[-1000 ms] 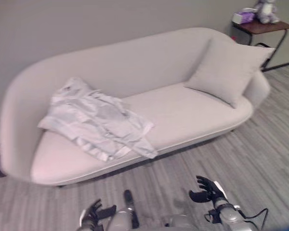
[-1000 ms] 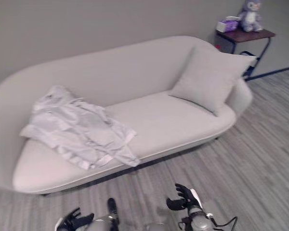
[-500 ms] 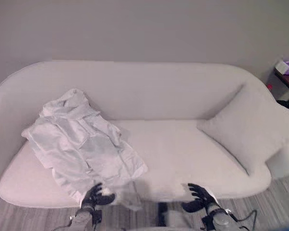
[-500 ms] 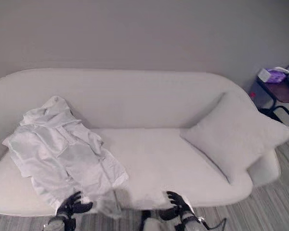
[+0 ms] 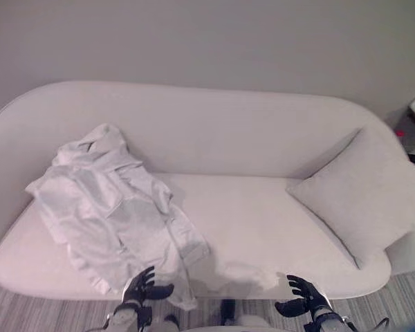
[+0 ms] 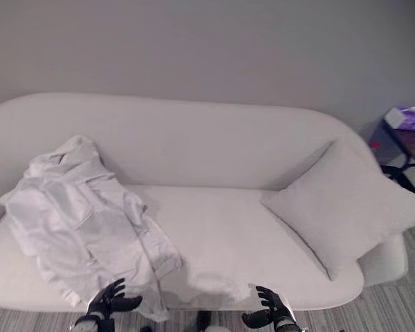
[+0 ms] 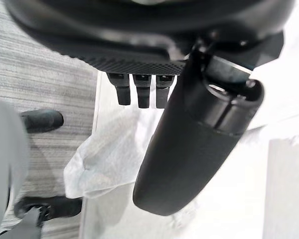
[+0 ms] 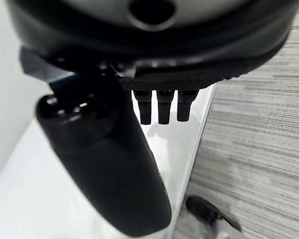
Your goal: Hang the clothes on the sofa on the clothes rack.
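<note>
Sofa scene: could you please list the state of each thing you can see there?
White garment: crumpled on the sofa's left end, hem over the front edge, not held.
Sofa: middle seat bare.
Cushion: leaning at the right end.
Left hand: open, near the hem.
Right hand: open, holding nothing.

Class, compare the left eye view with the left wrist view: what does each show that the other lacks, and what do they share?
The left eye view alone shows the whole sofa with its backrest, the cushion at its right end, the wall and the right hand, fingers spread and holding nothing. The left wrist view alone shows the garment's hem hanging over the seat edge towards the striped floor, seen from very close. Both show the left hand, open, just short of the white garment, and the sofa seat.
</note>
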Tool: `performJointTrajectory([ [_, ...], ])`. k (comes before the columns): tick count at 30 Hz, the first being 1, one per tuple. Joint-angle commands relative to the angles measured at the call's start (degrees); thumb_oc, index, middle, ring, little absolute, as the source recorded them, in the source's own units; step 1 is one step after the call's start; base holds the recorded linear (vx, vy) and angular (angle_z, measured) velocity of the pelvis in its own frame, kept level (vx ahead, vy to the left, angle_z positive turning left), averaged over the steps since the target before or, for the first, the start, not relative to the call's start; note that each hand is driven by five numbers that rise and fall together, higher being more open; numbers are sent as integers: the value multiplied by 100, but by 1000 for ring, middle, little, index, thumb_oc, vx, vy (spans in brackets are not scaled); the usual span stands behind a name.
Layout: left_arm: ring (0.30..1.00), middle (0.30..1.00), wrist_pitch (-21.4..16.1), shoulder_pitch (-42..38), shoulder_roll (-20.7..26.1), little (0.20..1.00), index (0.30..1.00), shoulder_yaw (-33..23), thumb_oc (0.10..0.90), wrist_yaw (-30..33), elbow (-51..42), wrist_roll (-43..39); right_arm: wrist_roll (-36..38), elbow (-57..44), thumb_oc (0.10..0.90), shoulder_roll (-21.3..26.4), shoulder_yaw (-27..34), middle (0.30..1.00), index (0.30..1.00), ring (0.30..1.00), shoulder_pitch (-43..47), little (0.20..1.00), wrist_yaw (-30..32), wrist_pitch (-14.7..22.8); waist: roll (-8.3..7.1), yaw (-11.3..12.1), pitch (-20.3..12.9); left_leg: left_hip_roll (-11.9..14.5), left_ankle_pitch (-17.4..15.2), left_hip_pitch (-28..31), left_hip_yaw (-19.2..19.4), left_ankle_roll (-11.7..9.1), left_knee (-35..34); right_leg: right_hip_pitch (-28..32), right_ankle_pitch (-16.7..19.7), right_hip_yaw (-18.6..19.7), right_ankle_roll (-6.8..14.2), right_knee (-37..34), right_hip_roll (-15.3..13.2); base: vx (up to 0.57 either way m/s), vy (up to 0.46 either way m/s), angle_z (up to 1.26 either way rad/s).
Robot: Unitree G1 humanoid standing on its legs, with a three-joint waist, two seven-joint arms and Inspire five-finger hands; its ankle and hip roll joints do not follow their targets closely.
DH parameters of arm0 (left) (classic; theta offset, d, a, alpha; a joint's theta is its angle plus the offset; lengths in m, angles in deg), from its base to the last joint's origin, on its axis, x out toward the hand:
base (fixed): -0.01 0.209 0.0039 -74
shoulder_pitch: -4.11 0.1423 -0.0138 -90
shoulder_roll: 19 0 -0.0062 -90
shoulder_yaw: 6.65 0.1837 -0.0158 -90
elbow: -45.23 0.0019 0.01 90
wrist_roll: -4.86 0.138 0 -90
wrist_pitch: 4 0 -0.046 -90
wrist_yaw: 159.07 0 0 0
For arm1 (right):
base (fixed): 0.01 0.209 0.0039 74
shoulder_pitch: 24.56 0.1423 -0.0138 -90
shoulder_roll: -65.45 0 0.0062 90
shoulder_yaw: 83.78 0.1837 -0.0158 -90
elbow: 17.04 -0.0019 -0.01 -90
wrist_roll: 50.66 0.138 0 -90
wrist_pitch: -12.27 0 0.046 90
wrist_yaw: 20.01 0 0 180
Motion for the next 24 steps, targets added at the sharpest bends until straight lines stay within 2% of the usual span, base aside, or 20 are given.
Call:
performJointTrajectory([
  [1,900,900,-323,39,118,900,900,144,800,39,-447,-185,214,-232,800,274,41,900,900,900,131,900,93,220,-108,-39,-202,797,228,-6,-85,6,-740,690,-570,148,497,62,-427,58,255,-11],
  [2,900,900,-331,29,108,900,900,189,800,30,-488,-204,206,-217,800,273,31,900,900,900,126,900,84,210,-108,-53,-218,1023,343,35,-37,-1,-838,676,-592,137,534,62,-522,203,791,-12],
  [3,900,900,-376,-65,105,900,900,306,800,85,-570,-215,249,-33,800,210,-5,900,900,900,68,900,58,222,-10,-87,-359,2076,1341,99,-64,-255,-1223,657,-693,68,779,62,-901,252,854,9],
  [4,900,900,-397,-104,104,900,900,357,800,106,-613,-255,265,10,800,188,-33,900,900,900,50,900,54,221,49,-76,-423,2193,1579,43,-292,-380,-1333,713,-703,60,878,62,-1014,334,991,18],
  [5,900,900,-406,-145,110,900,900,449,800,124,-665,-245,262,68,800,179,-61,900,900,900,66,900,67,222,99,-23,-468,2200,1676,-87,-750,-487,-1328,767,-694,58,992,62,-1161,289,756,25],
  [6,900,900,-443,-207,89,900,900,540,800,100,-802,-346,254,45,800,154,-104,900,900,900,83,900,29,231,119,14,-506,1974,1160,-65,-1095,-533,-1431,771,-486,39,1140,62,-1428,278,772,16],
  [7,900,900,-448,-286,55,900,900,600,800,88,-803,-372,246,61,800,127,-104,900,900,900,125,900,10,211,100,-15,-527,1777,773,-52,-1086,-591,-1430,728,-290,13,1250,62,-1618,254,913,6],
  [8,900,900,-424,-517,123,900,900,777,800,13,-849,-319,193,161,800,50,-54,900,900,900,274,900,42,171,-47,-46,-506,1349,276,-6,-875,-551,-1458,508,785,97,1361,62,-2084,155,617,5],
  [9,900,900,-424,-520,125,900,900,777,800,13,-849,-319,193,164,800,47,-53,900,900,900,277,900,42,172,-60,-33,-508,1336,271,-7,-858,-546,-1453,493,790,117,1366,62,-2099,72,590,6],
  [10,900,900,-417,-600,239,900,900,846,800,-12,-868,-234,296,246,800,-11,-53,900,900,900,443,900,84,179,-131,-4,-456,1195,191,-2,-699,-426,-1471,314,1455,-34,1354,62,-2289,-17,385,-14],
  [11,900,900,-416,-653,387,900,900,911,800,-27,-948,-155,415,279,800,-92,-105,900,900,900,592,900,85,189,-124,29,-412,1088,196,18,-492,-324,-1523,209,1651,-365,1267,111,-2364,30,786,-54],
  [12,900,900,-375,-642,583,900,900,889,800,-89,-982,-107,419,221,800,-128,-263,900,900,900,629,900,-9,216,-56,-15,-377,891,366,105,-398,-201,-1870,1,1256,5,981,572,-1855,36,598,-83],
  [13,900,900,-374,-641,584,900,900,888,800,-89,-982,-107,419,221,800,-129,-264,900,900,900,630,900,-9,216,-61,-10,-390,887,372,94,-389,-199,-1874,-27,1253,19,981,585,-1860,80,611,-71],
  [14,900,900,-381,-616,664,900,900,812,800,-88,-1055,-108,397,60,800,-98,-321,900,900,900,597,900,-30,233,-14,-35,-375,755,386,110,-404,-113,-1925,-110,856,288,901,802,-1495,67,492,-17],
  [15,900,900,-387,-540,779,900,900,619,800,-99,-1020,-102,406,-191,800,-28,-355,900,900,900,618,900,-6,305,64,7,-306,583,334,175,-354,3,-1925,-46,154,41,761,988,-1038,67,492,0],
  [16,900,900,-387,-541,779,900,900,619,800,-99,-1020,-102,406,-191,800,-28,-355,900,900,900,619,900,-6,304,62,-1,-317,580,341,158,-361,4,-1925,-56,160,34,760,984,-1040,85,570,34],
  [17,900,900,-366,-372,832,900,900,299,800,-74,-808,-97,359,-452,800,29,-337,900,900,900,573,900,-16,342,94,-5,-319,334,264,243,-243,83,-1925,-88,-589,-284,487,1056,-307,52,285,5],
  [20,900,900,-366,-371,832,900,900,299,800,-74,-808,-97,359,-452,800,29,-337,900,900,900,573,900,-16,342,94,-5,-320,334,264,242,-243,83,-1925,-89,-589,-285,487,1057,-307,43,141,2],
  [21,900,900,-360,-288,754,900,900,109,800,-37,-611,-119,354,-458,800,76,-234,900,900,900,483,900,34,376,45,-74,-346,84,217,298,-207,116,-1925,-148,-682,-119,406,902,245,150,190,-10],
  [24,900,900,-410,-168,545,900,900,-8,800,-11,-605,-194,430,-377,800,130,-31,900,900,900,341,900,137,392,34,-155,-458,-210,74,425,-255,217,-1925,173,-492,300,351,62,485,188,89,16],
])
